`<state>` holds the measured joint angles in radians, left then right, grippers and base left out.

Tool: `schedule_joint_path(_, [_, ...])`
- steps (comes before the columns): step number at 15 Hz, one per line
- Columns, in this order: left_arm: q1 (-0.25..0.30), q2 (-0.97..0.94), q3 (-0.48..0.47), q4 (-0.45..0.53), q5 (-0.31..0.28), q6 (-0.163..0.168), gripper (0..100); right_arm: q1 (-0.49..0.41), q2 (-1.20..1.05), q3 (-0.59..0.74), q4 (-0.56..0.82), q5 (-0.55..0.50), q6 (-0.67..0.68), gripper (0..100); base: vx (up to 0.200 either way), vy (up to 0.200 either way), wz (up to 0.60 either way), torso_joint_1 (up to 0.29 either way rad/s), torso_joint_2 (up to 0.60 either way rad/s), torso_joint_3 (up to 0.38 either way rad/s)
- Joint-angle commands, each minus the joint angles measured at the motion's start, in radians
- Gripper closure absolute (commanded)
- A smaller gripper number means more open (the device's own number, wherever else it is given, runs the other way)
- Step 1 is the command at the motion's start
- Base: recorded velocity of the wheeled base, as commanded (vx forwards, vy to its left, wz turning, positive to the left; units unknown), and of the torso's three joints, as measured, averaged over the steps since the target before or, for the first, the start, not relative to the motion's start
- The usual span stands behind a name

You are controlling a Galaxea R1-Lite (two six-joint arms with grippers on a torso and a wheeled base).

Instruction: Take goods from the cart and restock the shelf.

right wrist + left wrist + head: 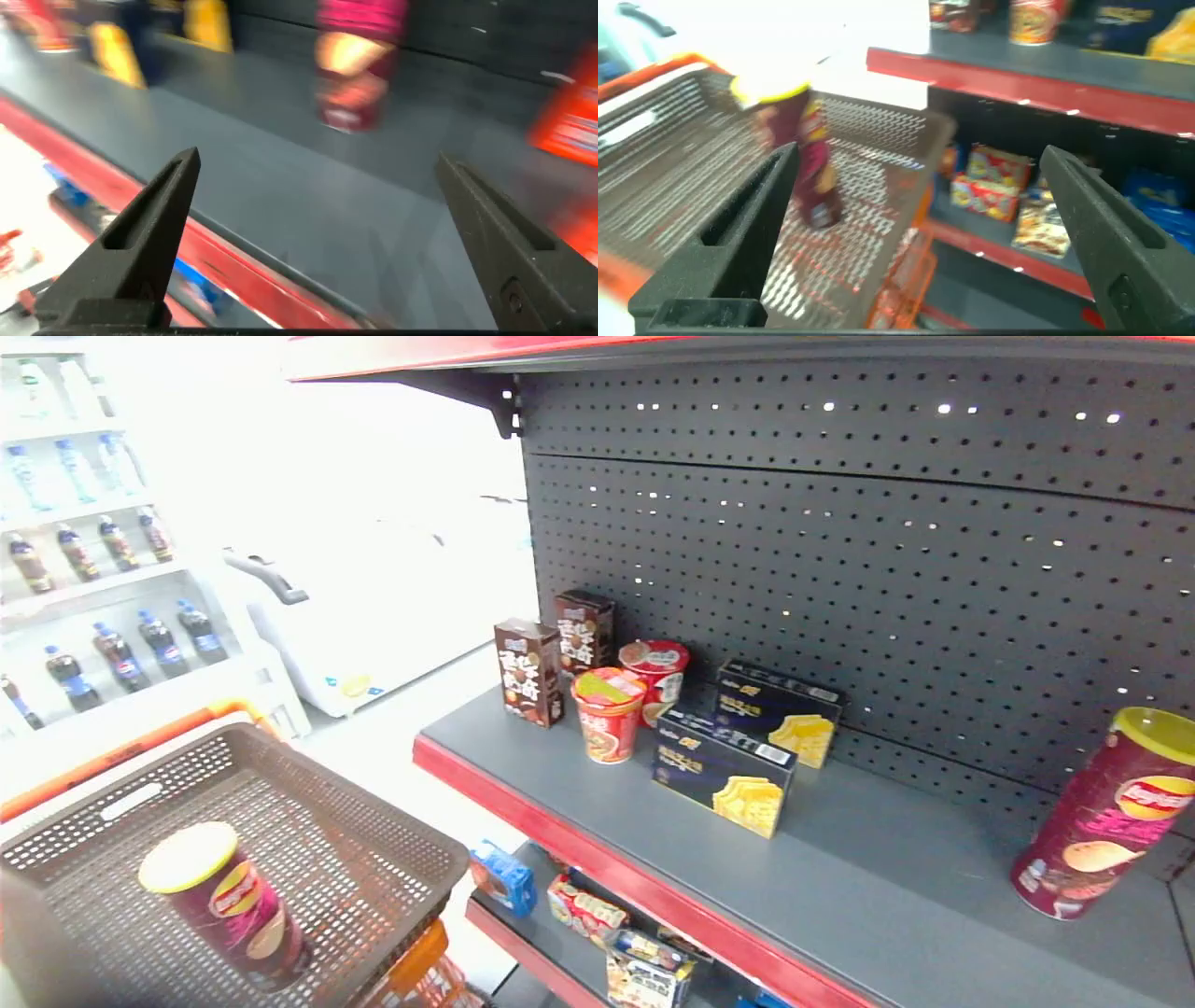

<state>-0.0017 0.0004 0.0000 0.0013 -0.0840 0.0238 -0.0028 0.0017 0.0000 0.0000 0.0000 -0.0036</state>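
A maroon chip can with a yellow plastic lid [224,905] stands on its base inside the brown perforated plastic basket [373,821]. The basket sits on the orange cart [121,751], to the left of the grey metal shelf with a red front edge [887,896].

The left gripper [917,159] hangs above the basket. Its jaws are spread wide and grasp nothing; the can is seen beyond them, apart from both fingers.

A second maroon chip can [1111,812] stands on the shelf at the far right, near the black pegboard back wall [840,569]. The right gripper [318,159] is over the front part of the shelf. Its jaws are also released wide and empty, and this can is well apart from them.

Further left on the shelf are 2 dark blue cardboard boxes with yellow pictures [724,770], one behind the other. Next to them stand 2 red paper noodle cups [609,714], and then 2 brown cookie boxes [529,672] near the shelf's left end.

On the lower shelf [1008,257] lie colourful snack packs [999,177].
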Motion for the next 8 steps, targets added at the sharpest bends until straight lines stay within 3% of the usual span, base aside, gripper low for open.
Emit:
schedule_joint_path(1, [0.0,0.0,0.0,0.0,0.0,0.001,0,0.0,0.0,0.0,0.0,0.0,-0.001,0,0.0,0.0,0.6,-0.002,0.0,0.002])
schedule_joint_path(4, [0.0,0.0,0.0,0.0,0.0,-0.001,0,0.0,0.0,0.0,0.0,0.0,0.001,0,0.0,0.0,0.6,0.002,0.0,0.001])
schedule_joint_path(6, [0.002,0.0,0.0,-0.007,0.001,0.005,0,0.0,0.0,0.0,0.0,0.0,0.004,0,0.0,0.0,0.0,0.0,0.0,0.0])
schedule_joint_path(7, [0.002,0.0,-0.032,-0.024,-0.002,0.051,0,0.0,0.0,0.0,0.0,0.0,0.004,0,0.0,0.0,0.0,0.0,0.0,0.0])
schedule_joint_path(8, [0.0,0.006,-0.132,-0.007,-0.005,0.103,0,0.0,0.0,0.0,0.0,0.0,0.004,0,0.0,0.0,0.0,0.0,0.0,0.0])
